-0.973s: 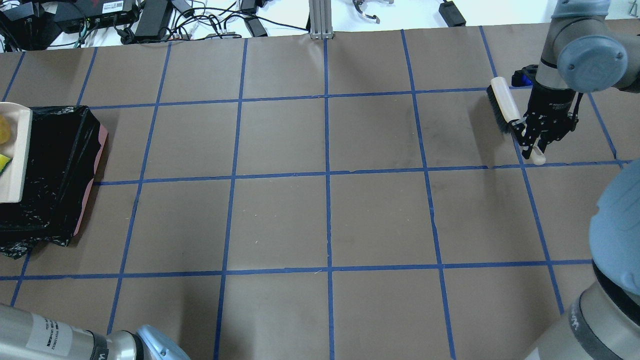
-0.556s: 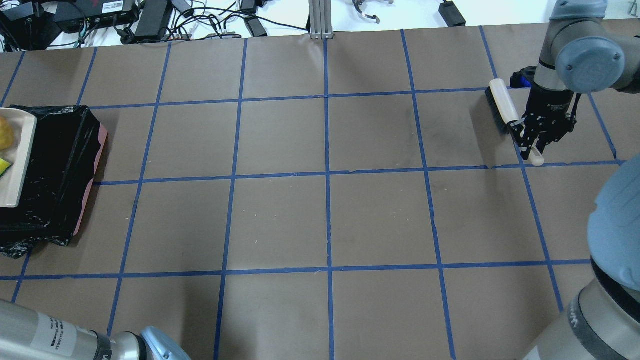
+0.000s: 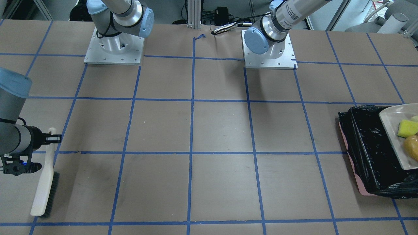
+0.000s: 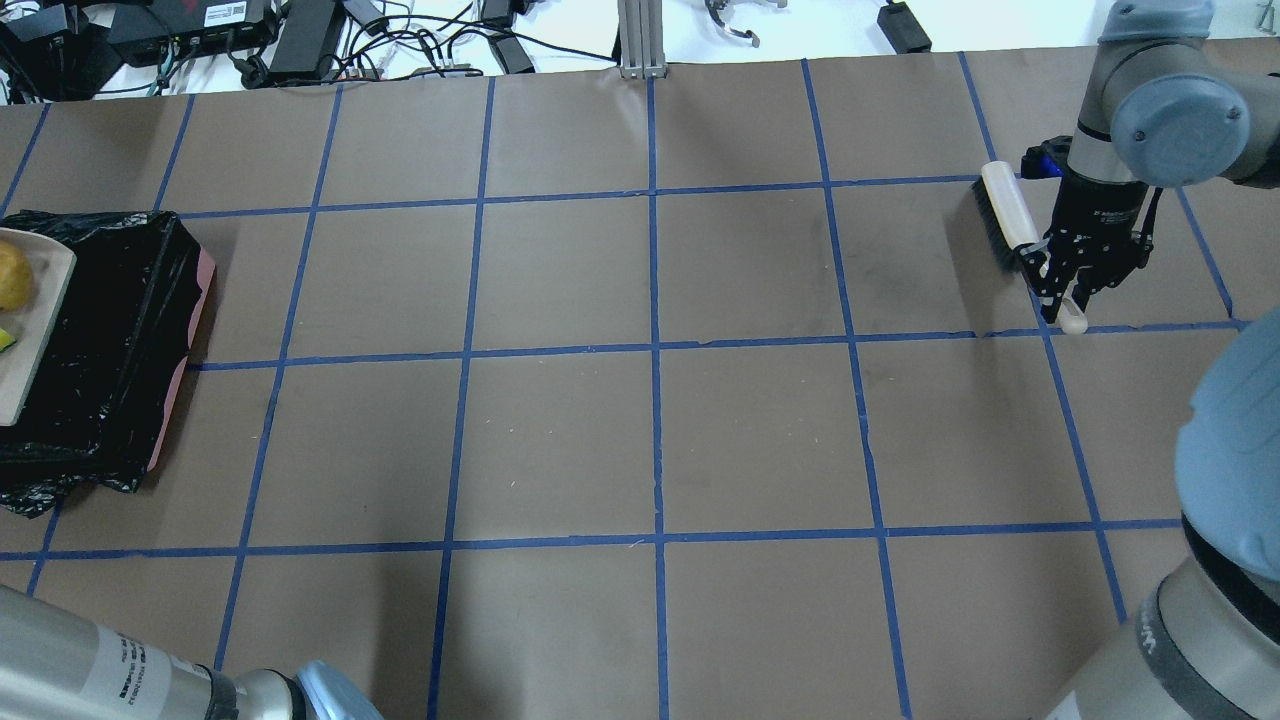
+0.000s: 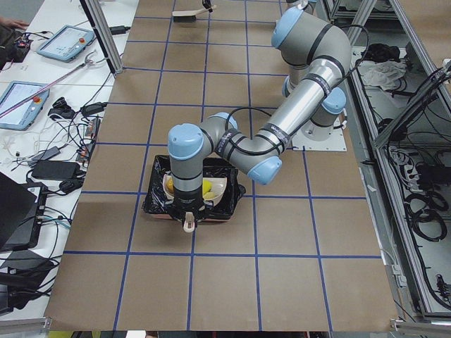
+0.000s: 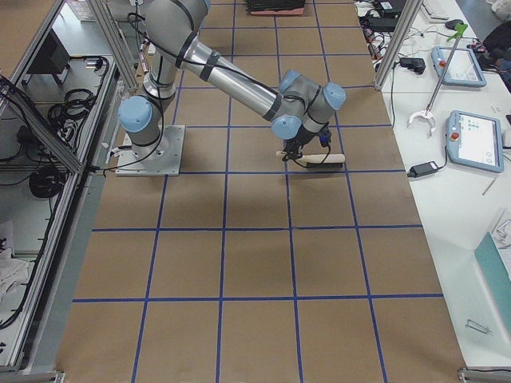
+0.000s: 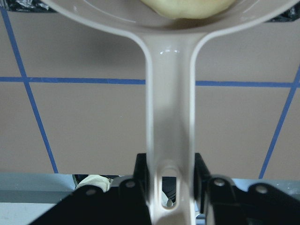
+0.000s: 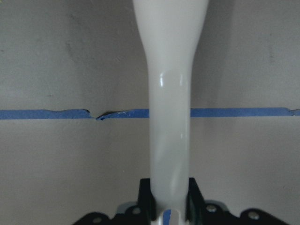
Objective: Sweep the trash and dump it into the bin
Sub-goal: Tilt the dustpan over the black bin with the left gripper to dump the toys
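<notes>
The bin (image 4: 130,330), pinkish with a black bag liner, sits at the table's left edge and shows again as the bin (image 3: 362,140). Above it hangs the cream dustpan (image 4: 35,330), tilted. In the pan lie the trash pieces: a golden-brown lump (image 3: 412,147) and a yellow sponge (image 3: 406,128). My left gripper (image 7: 171,183) is shut on the dustpan handle (image 7: 169,117). At the far right, my right gripper (image 4: 1068,290) is shut on the handle of a white brush (image 4: 1005,215), whose bristles rest on the table.
Brown paper with blue tape lines covers the table (image 4: 650,430). Cables and power bricks (image 4: 300,40) lie beyond the far edge. The two arm bases (image 3: 114,49) stand on the robot's side.
The dustpan has drifted and turned over the bin, so less of it shows. The right gripper and brush have barely shifted.
</notes>
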You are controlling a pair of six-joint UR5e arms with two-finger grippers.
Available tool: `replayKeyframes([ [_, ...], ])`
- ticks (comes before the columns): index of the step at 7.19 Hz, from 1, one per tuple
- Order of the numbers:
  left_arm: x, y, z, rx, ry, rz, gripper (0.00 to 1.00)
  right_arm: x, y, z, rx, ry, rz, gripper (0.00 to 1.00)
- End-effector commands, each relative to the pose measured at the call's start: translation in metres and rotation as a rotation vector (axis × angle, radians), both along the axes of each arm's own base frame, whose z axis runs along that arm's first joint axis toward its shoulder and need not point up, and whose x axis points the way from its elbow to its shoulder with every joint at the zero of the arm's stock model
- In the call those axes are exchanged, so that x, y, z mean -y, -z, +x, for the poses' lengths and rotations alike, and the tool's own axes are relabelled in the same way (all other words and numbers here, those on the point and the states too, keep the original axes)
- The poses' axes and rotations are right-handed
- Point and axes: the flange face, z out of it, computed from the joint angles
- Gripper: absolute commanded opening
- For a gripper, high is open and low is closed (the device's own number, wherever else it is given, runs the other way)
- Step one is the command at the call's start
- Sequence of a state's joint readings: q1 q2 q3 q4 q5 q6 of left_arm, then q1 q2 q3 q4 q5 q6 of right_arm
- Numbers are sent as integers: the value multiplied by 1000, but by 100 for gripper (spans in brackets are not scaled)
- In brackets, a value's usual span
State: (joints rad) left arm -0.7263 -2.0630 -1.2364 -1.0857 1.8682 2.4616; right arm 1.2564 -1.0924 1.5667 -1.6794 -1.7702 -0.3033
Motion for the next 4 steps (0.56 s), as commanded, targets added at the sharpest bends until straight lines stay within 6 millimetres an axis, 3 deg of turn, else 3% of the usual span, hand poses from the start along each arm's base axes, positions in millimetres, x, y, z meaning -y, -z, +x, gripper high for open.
replayKeyframes([
  [1, 17, -16, -27, 97, 2, 46, 0, -2, 1, 1, -1, 5, 5, 0],
  [2, 17, -19, -31, 135, -11, 79, 0, -3, 2, 1, 0, 5, 8, 0],
  [4, 34, -35, -57, 238, -5, 84, 0, -4, 4, 2, 1, 10, 11, 0],
])
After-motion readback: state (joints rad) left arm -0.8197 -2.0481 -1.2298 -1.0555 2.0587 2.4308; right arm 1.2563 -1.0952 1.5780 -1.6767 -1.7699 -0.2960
